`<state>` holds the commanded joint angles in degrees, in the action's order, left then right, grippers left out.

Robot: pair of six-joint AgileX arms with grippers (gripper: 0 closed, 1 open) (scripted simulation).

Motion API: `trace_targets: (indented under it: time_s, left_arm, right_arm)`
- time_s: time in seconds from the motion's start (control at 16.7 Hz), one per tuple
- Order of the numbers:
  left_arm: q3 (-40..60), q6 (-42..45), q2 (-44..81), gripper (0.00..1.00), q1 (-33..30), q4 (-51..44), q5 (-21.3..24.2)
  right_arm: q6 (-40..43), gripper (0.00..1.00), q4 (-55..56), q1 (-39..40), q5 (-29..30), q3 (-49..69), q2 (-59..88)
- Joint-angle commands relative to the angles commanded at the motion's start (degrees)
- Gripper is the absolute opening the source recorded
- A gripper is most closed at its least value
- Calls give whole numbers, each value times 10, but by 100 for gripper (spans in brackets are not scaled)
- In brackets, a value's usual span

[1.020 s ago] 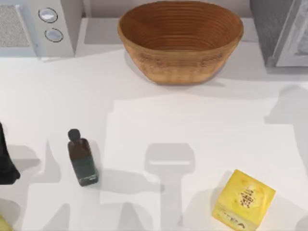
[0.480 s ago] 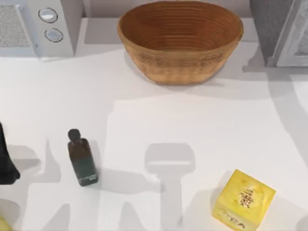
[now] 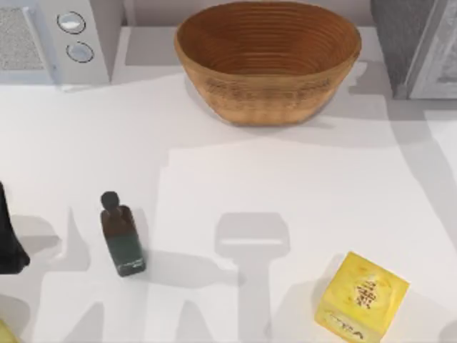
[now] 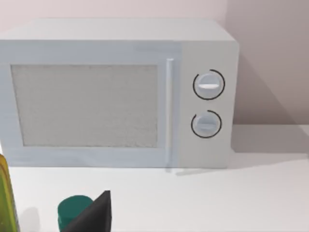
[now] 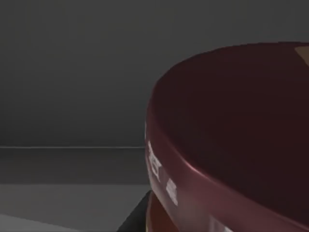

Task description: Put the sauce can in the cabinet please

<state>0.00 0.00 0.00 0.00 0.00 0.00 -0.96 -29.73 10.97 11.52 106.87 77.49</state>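
A white table (image 3: pixel 235 179) holds a wicker basket (image 3: pixel 268 61) at the back, a microwave (image 3: pixel 53 39) at back left and the cabinet (image 3: pixel 418 46) at back right. The left arm (image 3: pixel 8 236) sits parked at the left edge. In the right wrist view, the sauce can (image 5: pixel 231 145) looms very close against a dark grey interior, apparently carried by the right gripper; its fingers cannot be made out. The step looks like insertion into the cabinet; next comes setting the can down and letting go.
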Motion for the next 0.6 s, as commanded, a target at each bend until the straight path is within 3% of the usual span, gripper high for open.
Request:
trace_targets:
  time_s: [0.3, 0.6]
  left_arm:
    - [0, 0, 0, 100, 0, 0, 0]
    - [0, 0, 0, 100, 0, 0, 0]
  right_arm:
    - [-3, 0, 0, -7, -5, 13, 17]
    - [-3, 0, 22, -26, -20, 128, 147]
